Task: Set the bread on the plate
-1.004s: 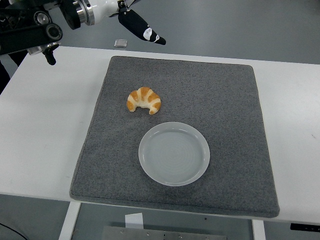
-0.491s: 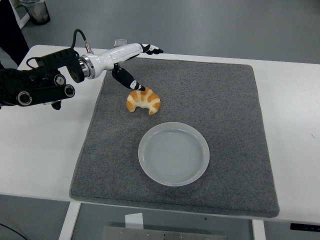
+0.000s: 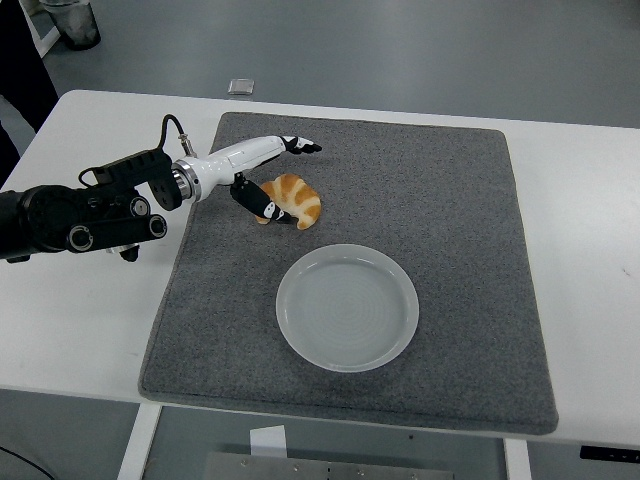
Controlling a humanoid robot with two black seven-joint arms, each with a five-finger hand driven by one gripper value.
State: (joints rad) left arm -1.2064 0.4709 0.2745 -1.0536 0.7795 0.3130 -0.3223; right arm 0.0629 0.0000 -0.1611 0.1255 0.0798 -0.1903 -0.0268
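A white bench is carrying a grey felt mat that is covering most of its middle. Nearest the bench's front edge, a round white plate is sitting on the mat, with nothing lying in it. Just beyond the plate and a little to its left, the bread, a golden croissant with pale stripes, is lying flat on the mat, close to the plate's rim but apart from it. The left arm is reaching in from the left edge over the bench, and its white-and-black robot hand is hanging at the bread's left end. The robot hand is spread wide: the thumb is lying low against the croissant's near-left side, while the long fingers are stretching out over its far side, not closed around it. Whether the thumb is actually touching the crust is hard to tell. Farther back, past the mat's far edge, a small pale object is lying on the floor.
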